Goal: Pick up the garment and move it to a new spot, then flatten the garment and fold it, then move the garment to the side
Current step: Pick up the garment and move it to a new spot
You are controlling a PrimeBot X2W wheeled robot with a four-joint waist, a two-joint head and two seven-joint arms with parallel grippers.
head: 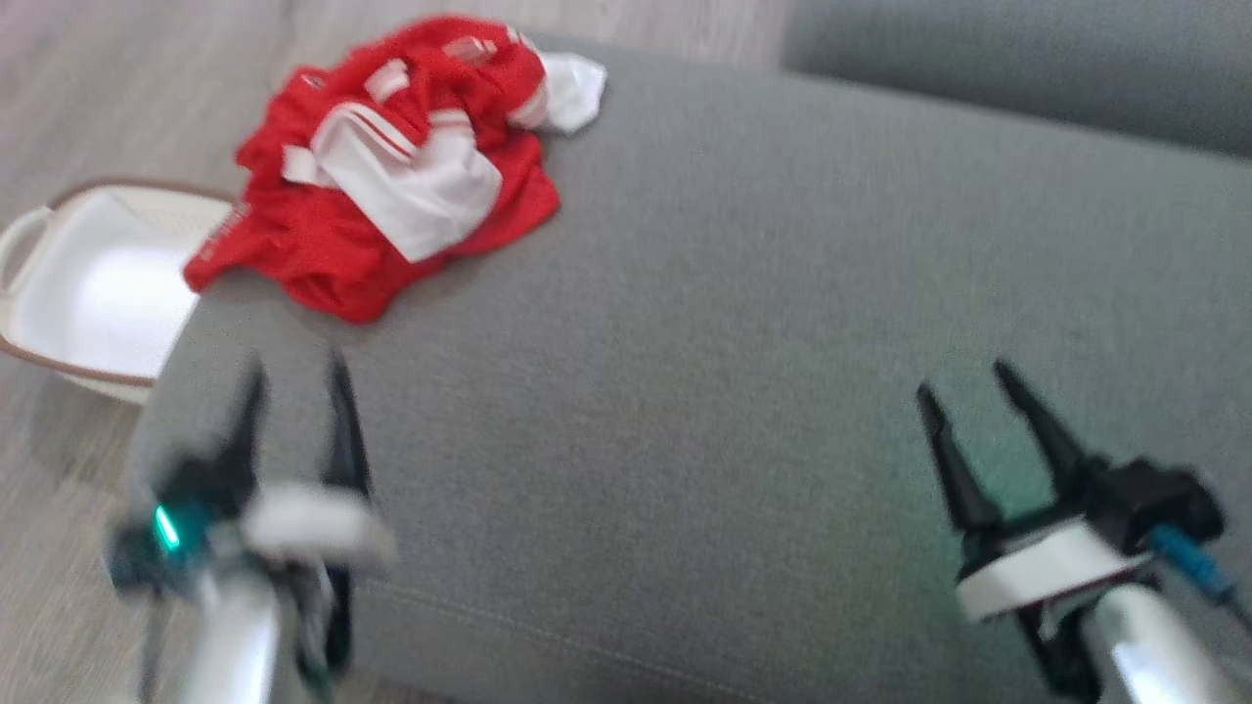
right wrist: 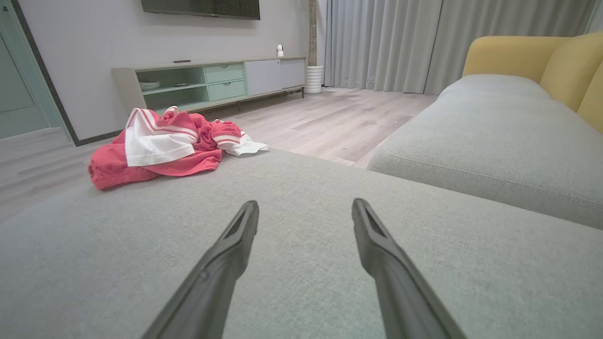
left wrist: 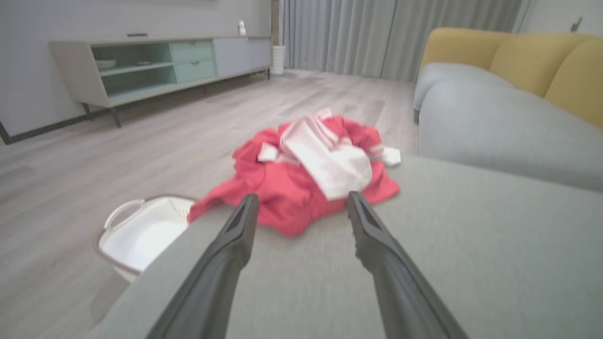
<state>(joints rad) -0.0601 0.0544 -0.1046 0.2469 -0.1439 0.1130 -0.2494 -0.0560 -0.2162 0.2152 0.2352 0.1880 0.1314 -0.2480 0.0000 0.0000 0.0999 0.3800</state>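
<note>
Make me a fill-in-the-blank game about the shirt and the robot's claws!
1. The crumpled garment is white and ____.
2. The white basket stands on the ____.
3. The left gripper and the right gripper are both ____.
4. The gripper nearer the garment is the ____ one.
Missing words: red, floor, open, left.

I record: left hand [head: 296, 372], green light [head: 166, 531]; right hand [head: 962, 381], blue cable [head: 1188, 565]; both with dark tapered fingers [head: 954, 460], white collars [head: 1037, 570], silvery forearms [head: 1154, 650].
</note>
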